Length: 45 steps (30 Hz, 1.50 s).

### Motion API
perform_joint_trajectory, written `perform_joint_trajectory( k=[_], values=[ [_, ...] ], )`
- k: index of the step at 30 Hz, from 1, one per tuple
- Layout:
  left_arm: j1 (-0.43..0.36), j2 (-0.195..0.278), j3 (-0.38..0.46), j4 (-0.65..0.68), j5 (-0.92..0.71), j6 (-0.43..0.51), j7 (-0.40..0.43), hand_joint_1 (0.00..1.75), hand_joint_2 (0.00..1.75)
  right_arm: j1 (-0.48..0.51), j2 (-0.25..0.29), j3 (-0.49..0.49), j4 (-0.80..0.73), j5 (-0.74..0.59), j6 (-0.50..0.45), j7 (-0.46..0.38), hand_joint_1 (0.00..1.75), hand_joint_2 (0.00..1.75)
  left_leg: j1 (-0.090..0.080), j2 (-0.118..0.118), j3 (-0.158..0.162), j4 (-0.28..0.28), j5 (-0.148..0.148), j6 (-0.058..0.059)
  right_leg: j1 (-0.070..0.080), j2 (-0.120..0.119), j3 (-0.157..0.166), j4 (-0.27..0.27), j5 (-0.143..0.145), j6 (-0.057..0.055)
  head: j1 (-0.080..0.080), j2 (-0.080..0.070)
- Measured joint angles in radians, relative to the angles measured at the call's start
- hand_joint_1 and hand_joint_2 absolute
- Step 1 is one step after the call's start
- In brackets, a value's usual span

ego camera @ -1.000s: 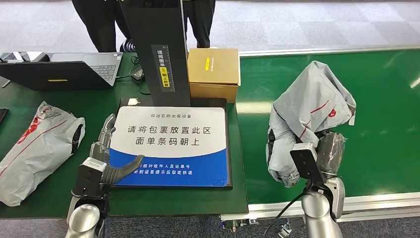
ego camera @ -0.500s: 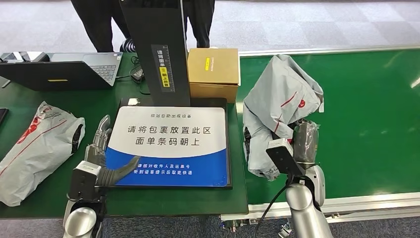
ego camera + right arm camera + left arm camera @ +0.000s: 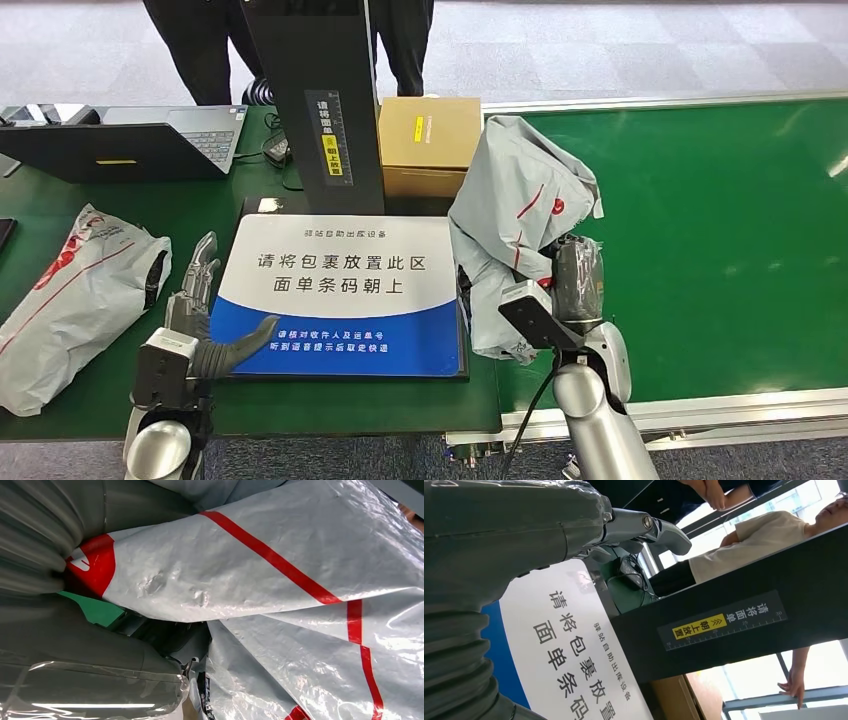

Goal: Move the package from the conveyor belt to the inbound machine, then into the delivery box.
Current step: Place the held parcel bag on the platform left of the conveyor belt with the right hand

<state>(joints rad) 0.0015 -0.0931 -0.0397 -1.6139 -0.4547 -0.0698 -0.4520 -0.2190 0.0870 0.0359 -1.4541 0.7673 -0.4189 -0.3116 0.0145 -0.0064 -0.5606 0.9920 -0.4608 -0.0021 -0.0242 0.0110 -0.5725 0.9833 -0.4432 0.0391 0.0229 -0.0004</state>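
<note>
While the left hand (image 3: 195, 300) rests with fingers spread, holding nothing, at the left edge of the white-and-blue scanner pad (image 3: 345, 290) on the bench, the right hand (image 3: 575, 285) grips the crumpled grey plastic mailer package (image 3: 520, 215), hanging over the pad's right edge. Transfer step underway. Next: centre over pad, lower, release.

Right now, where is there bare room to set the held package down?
The white-and-blue scan pad is bare, bordered by the black column, the left hand and the held package. The belt to its right is open too. The table's left end is crowded: another bag, laptop.
</note>
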Motion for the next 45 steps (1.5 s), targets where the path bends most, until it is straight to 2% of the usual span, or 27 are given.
perform_joint_trajectory(
  k=[12, 20, 29, 39, 45],
  values=[
    [0.001, 0.000, 0.000, 0.000, 0.008, -0.004, -0.004, 0.00, 1.75, -0.015, 0.000, 0.053, 0.028, 0.021, 0.014, 0.004, 1.68, 1.75, 0.000, 0.000, 0.000, 0.000, 0.000, 0.000, 0.000, 0.000, 0.000, 0.000, 0.000, 0.000, 0.000, 0.000],
    [0.000, 0.000, 0.000, 0.000, 0.017, -0.006, -0.012, 0.00, 1.75, -0.048, 0.000, 0.114, 0.102, 0.039, 0.004, 0.001, 1.69, 1.75, 0.000, 0.000, 0.000, 0.000, 0.000, 0.000, 0.000, 0.000, -0.001, 0.001, 0.000, 0.000, 0.000, 0.000],
    [-0.004, 0.000, 0.000, 0.001, 0.017, -0.007, -0.013, 0.00, 1.75, -0.067, 0.000, 0.134, 0.151, 0.033, 0.000, -0.004, 1.71, 1.75, 0.000, 0.000, 0.000, 0.000, 0.000, 0.000, 0.000, 0.000, -0.001, 0.001, 0.000, -0.001, 0.000, 0.000],
    [-0.010, 0.000, 0.000, 0.001, 0.025, -0.006, -0.018, 0.00, 1.75, -0.136, 0.000, 0.184, 0.248, 0.028, -0.003, -0.005, 1.70, 1.75, 0.000, 0.000, 0.000, 0.000, 0.000, 0.000, 0.000, 0.000, -0.001, 0.002, 0.000, -0.001, 0.000, 0.000],
    [-0.007, 0.001, 0.000, 0.001, 0.038, 0.001, -0.032, 0.00, 1.75, -0.196, 0.010, 0.239, 0.344, 0.030, -0.036, -0.022, 1.69, 1.75, 0.000, 0.000, 0.000, 0.000, 0.000, -0.001, 0.000, 0.000, -0.001, 0.002, 0.000, -0.001, 0.000, 0.000]
  ],
)
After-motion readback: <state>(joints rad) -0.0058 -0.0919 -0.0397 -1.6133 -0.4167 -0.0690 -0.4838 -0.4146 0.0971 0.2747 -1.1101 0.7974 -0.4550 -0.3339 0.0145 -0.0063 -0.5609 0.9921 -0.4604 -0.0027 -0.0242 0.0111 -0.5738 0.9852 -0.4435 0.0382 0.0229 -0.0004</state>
